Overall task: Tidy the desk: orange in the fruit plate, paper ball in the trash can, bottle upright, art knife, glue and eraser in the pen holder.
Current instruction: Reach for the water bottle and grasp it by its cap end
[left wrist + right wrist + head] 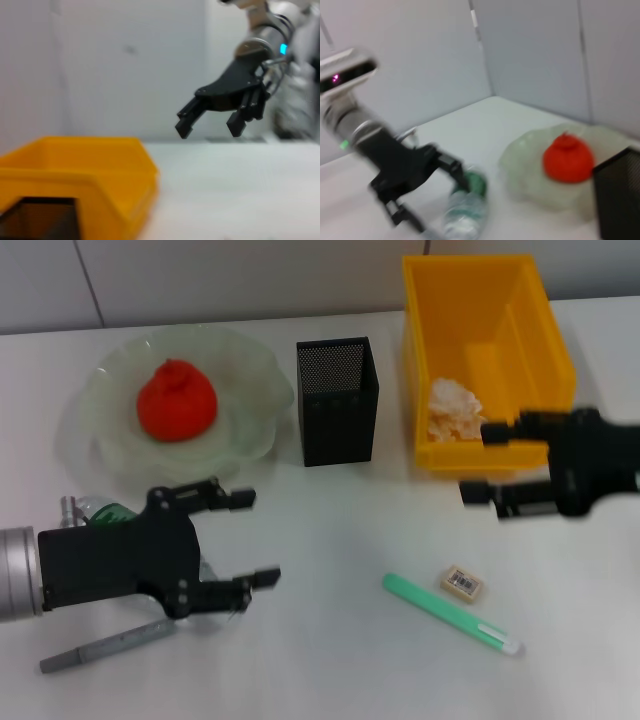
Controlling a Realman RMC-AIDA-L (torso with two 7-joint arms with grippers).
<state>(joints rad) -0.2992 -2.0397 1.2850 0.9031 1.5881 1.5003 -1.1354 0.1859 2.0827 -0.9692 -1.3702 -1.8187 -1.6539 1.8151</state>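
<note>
White desk [330, 660] under both arms, pale wall panels behind.

Left gripper [245, 538]: fingers spread wide, holding nothing, hovering low. Directly under it, bottle [465, 212] lying on its side, green label, text unreadable. Beside its wrist, art knife [105, 647] flat on the desk. Just beyond the fingertips, fruit plate [245, 430] with orange [176, 400] inside.

Right gripper [478, 462]: fingers apart, empty, hanging at the near wall of the yellow trash can [470, 300]; paper ball [452, 408] inside, close to the fingertips. Between both grippers, farther back, black mesh pen holder [338, 400], contents not visible. Nearer than the right gripper, green glue [450, 614] and eraser [463, 582], small printed label, not readable.
</note>
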